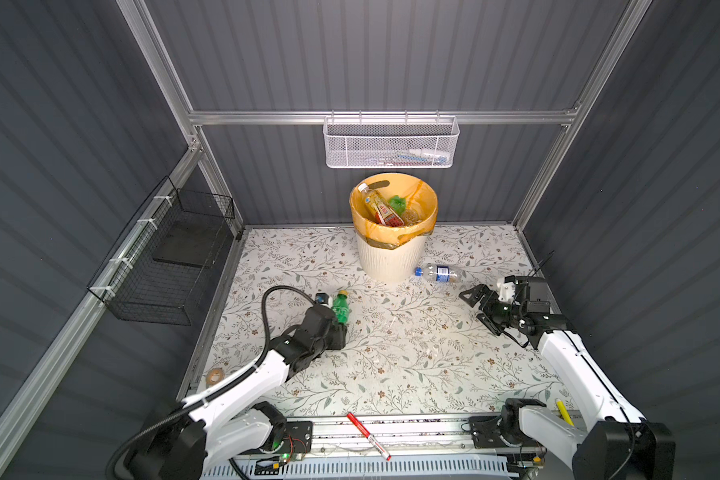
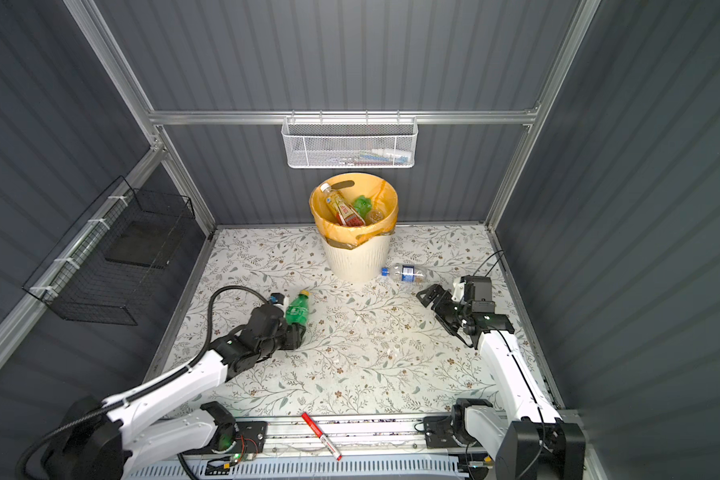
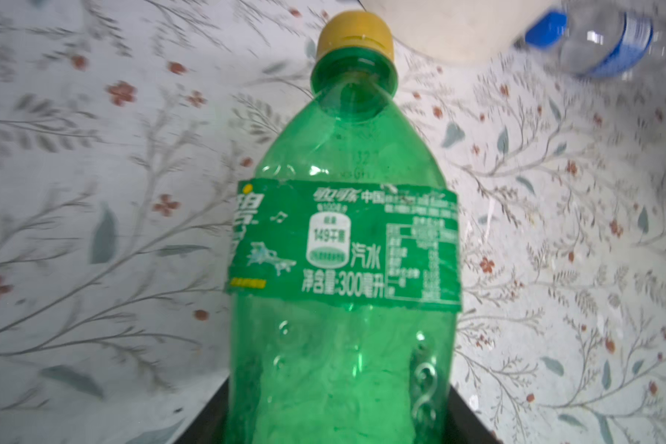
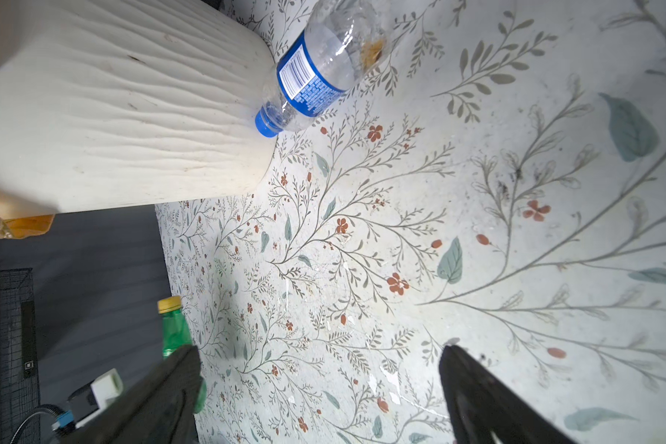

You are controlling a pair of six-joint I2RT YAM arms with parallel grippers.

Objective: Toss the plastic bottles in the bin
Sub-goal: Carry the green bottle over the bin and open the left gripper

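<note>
Only the top views give you the whole layout; each wrist camera adds a detail they lack. On the left, your left pincer is clamped on the lower end of a green bottle, whose yellow cap points away toward the bin. The left wrist view shows what the top views cannot: the print on the bottle's green label, and its base wedged between the dark jaws. The table behind it looks blurred there, and no view tells you whether the bottle clears the table. That arm lies low, with its forearm slanting toward the middle and the pincer close to level.

At the centre back the bin stands upright. Only the top views look into it, where discarded bottles lie inside the orange liner. Just right of its foot a clear bottle with a blue cap and label lies on its side. The right wrist view shows you the cap right up against the bin's ribbed wall.

On the right, your right pincer is spread wide and holds nothing. It hangs above the table, near the clear bottle but apart from it, and points toward the middle. Its arm stretches along the table's right edge.
</note>
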